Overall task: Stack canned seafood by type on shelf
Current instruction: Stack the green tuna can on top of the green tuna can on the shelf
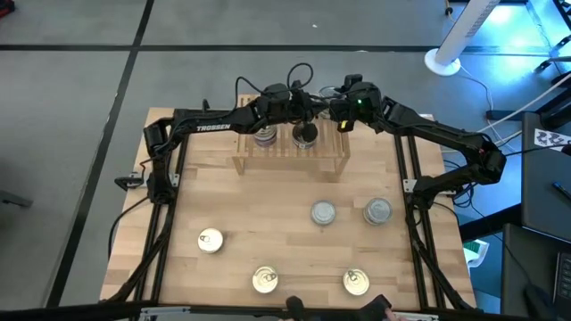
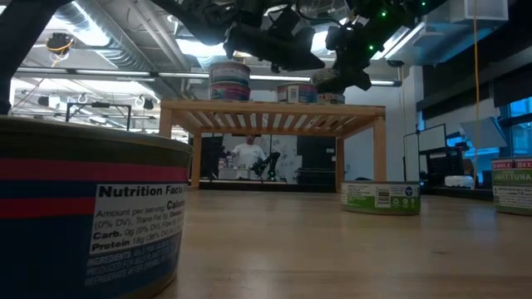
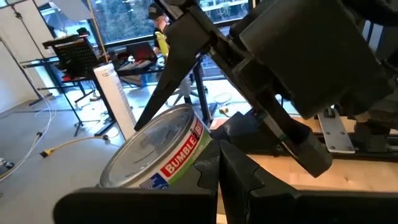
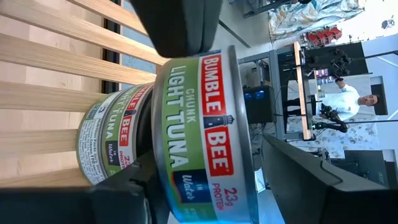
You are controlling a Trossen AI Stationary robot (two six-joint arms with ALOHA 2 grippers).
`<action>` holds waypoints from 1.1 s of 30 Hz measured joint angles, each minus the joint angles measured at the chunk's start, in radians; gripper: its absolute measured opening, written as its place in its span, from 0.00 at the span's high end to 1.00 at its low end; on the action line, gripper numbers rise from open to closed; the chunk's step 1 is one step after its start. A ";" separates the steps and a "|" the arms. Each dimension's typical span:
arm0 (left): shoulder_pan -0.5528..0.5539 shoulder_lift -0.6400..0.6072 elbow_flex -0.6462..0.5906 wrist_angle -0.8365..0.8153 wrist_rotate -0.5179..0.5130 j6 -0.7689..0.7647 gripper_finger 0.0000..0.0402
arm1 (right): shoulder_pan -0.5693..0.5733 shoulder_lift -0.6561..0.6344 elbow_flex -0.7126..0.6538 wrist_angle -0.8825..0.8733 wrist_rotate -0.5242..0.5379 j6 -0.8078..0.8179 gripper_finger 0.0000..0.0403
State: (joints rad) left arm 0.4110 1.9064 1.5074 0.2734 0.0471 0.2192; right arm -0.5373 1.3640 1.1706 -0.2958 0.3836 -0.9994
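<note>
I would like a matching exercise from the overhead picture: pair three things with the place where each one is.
Things:
1. small light-wood slatted shelf
2. two silver-lidded round tins
3. three gold-lidded round tins

Places:
A. nearest the front edge of the wooden table
B. far side of the table, centre
C. right of the table's middle, side by side

Pairs: 1-B, 2-C, 3-A

Cans (image 1: 265,135) on shelf (image 1: 290,156), maybe stacked
</note>
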 joint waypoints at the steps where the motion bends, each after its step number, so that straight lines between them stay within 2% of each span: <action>1: 0.000 0.000 0.000 0.000 0.000 0.000 0.99 | 0.000 0.000 0.000 0.000 0.000 0.000 0.44; 9: 0.002 0.072 -0.001 0.082 -0.005 -0.008 0.99 | 0.000 0.000 0.000 0.001 -0.001 -0.001 0.44; 18: 0.002 0.072 0.000 0.158 -0.015 -0.007 0.99 | 0.000 0.000 0.000 0.002 -0.002 -0.001 0.44; 33: 0.023 0.072 0.000 0.149 -0.061 -0.018 0.99 | 0.001 0.000 0.000 0.003 -0.037 -0.001 0.44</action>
State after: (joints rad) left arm 0.4344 1.9784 1.5070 0.4225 -0.0136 0.2008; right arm -0.5362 1.3636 1.1702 -0.2928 0.3466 -1.0008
